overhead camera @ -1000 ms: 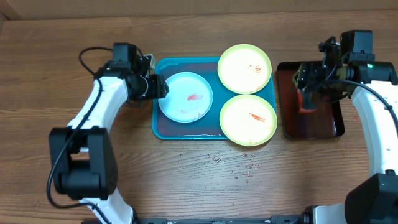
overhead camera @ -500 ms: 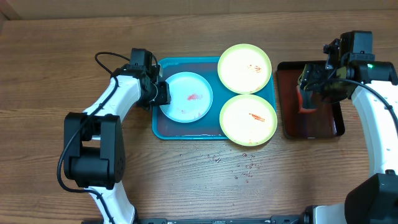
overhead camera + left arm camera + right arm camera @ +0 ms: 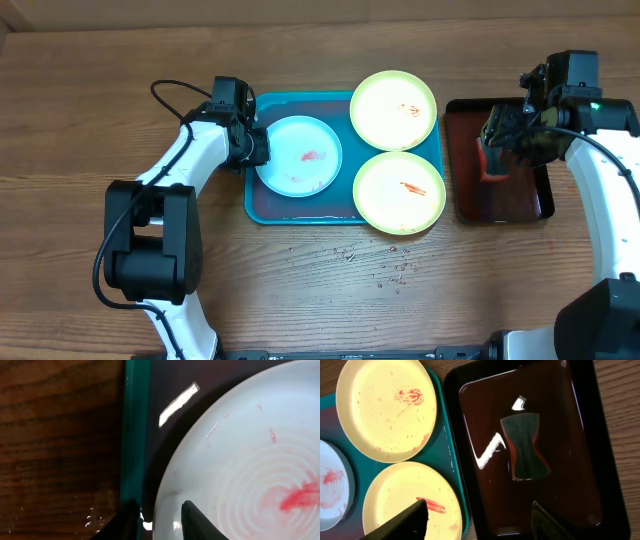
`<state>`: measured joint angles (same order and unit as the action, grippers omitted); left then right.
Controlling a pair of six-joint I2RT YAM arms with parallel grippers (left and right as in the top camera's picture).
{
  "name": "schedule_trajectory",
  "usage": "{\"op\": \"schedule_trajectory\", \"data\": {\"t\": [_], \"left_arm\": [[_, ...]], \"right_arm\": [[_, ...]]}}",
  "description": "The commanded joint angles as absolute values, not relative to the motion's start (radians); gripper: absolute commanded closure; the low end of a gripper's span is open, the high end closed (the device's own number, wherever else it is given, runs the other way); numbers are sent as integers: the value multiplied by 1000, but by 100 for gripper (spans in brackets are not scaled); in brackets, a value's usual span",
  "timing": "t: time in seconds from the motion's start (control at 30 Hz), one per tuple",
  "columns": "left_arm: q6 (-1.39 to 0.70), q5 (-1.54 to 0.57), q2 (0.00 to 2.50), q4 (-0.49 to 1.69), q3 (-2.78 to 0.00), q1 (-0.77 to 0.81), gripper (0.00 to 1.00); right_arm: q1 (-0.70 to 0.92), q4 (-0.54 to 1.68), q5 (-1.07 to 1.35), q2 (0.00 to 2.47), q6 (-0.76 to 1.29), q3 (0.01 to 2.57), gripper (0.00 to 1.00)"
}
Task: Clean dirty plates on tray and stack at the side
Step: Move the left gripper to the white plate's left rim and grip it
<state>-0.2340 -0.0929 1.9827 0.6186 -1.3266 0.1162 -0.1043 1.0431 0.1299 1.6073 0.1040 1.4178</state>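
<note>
**status: 0 of 3 plates clean, nothing stacked**

all three plates sat on the turquoise tray with red smears showing: pale plate on the left half, upper yellow-green plate and lower yellow-green plate on the right half. no stack anywhere on the table. so the whole job was left: wipe each one, lift it out, pile it at the side.

left gripper was at the pale plate's left edge. its jaws were partly open astride the rim, one finger on the plate face and the other over the tray floor. it looked not yet clamped, though the wrist view cuts off the contact.

right gripper hung over the dark tray, jaws spread wide with nothing in them. the sponge lay flat in that tray, untouched (it sat in liquid, judging by the glare).

edges and room:
- the pale plate's rim was just beside the tray's left wall, so the outer finger had only a thin slot.
- both yellow-green plates ran out to about the tray's right rim and sat close to each other, so i'd expect one to nudge the other when lifted.
- the dark tray sat just beside the turquoise tray, leaving no stacking room between them.
- there was open table left of the turquoise tray and in front of it. the front had water drops on it, so left looked the better spot for the stack.
</note>
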Motion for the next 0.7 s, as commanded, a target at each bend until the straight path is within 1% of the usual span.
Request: {"op": "schedule_trajectory", "data": {"t": [0.0, 0.17, 0.57, 0.63, 0.67], "left_arm": [[-241, -80, 1991, 600, -1312, 113, 70], [-241, -120, 1991, 586, -1295, 113, 77], [-240, -166, 1992, 516, -1231, 113, 79], [-240, -175, 1992, 496, -1216, 113, 83], [-241, -175, 1992, 492, -1212, 113, 87]], "right_arm": [[-108, 1043, 123, 1599, 106, 1440, 33], [-108, 1045, 123, 1599, 106, 1440, 33], [-108, 1050, 123, 1599, 106, 1440, 33], [-108, 1050, 123, 1599, 106, 1440, 33], [-108, 1050, 123, 1599, 106, 1440, 33]]}}
